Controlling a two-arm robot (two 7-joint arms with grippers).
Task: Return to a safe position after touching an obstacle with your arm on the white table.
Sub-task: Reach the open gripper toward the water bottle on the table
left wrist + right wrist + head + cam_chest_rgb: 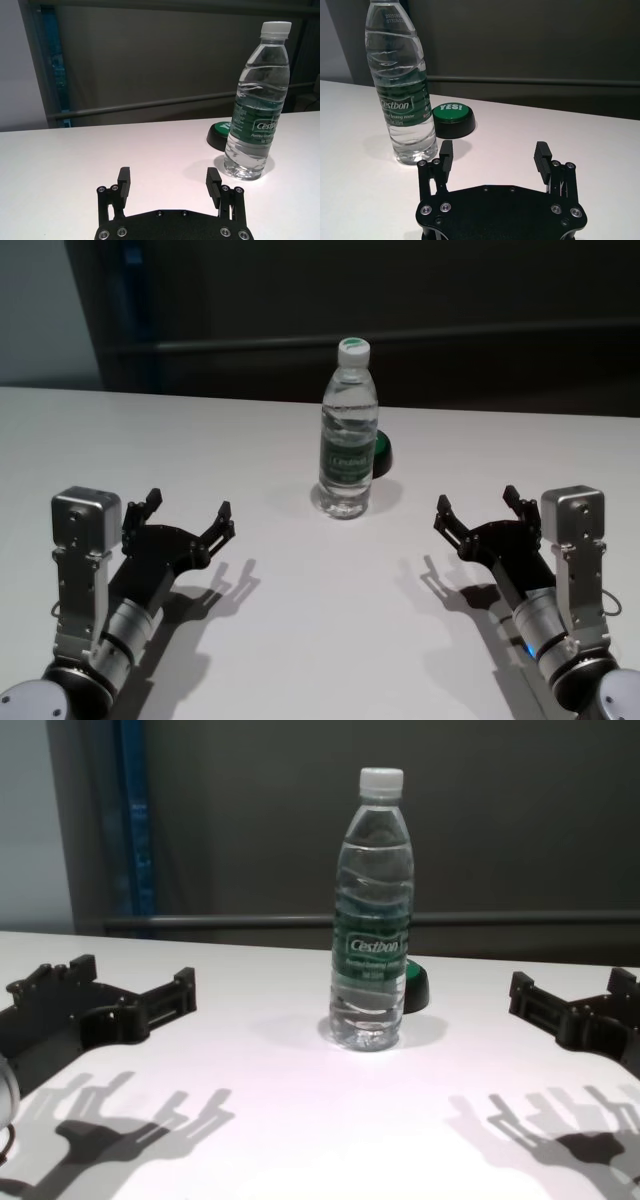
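The obstacle, a clear water bottle (348, 430) with a white cap and a dark green label, stands upright at the middle of the white table (300, 640). It also shows in the left wrist view (257, 110), the right wrist view (400, 90) and the chest view (372, 920). My left gripper (188, 505) is open and empty, low over the table, near and to the left of the bottle. My right gripper (476, 498) is open and empty, near and to the right of it. Neither gripper touches the bottle.
A low black puck with a green top (383, 452) marked "YES!" (452, 117) sits just behind and to the right of the bottle. A dark wall with a rail runs behind the table's far edge.
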